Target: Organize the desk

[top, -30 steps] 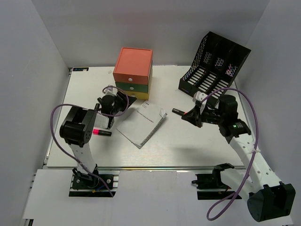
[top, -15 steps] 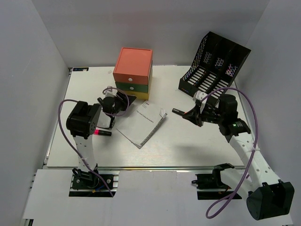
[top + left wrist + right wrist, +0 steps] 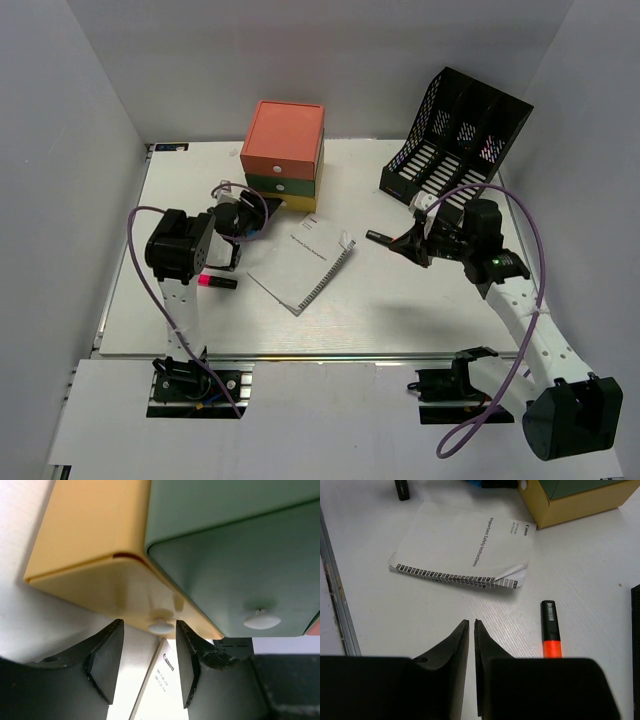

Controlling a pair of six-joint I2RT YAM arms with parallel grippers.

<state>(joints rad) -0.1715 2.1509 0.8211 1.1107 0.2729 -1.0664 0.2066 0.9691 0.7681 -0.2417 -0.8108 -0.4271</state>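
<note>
The white desk point(image 3: 400, 310) carries a drawer box point(image 3: 283, 155) with orange, green and yellow drawers. My left gripper point(image 3: 258, 207) is at the front of the yellow bottom drawer. In the left wrist view it point(image 3: 149, 626) is open, and the drawer's white knob point(image 3: 161, 627) sits between the fingertips, with gaps on both sides. My right gripper point(image 3: 404, 246) is shut and empty, hovering over bare desk point(image 3: 395, 620); its tips point(image 3: 471, 623) are just right of an orange highlighter point(image 3: 551, 635).
A white Canon booklet point(image 3: 303, 265) lies mid-desk, also in the right wrist view point(image 3: 465, 547). A pink highlighter point(image 3: 218, 283) lies left of it. A black mesh file rack point(image 3: 455, 135) stands at the back right. A metal rail point(image 3: 335, 595) edges the desk.
My left arm has shifted a little, keeping its gripper at the yellow drawer front. The right arm has hardly moved.
</note>
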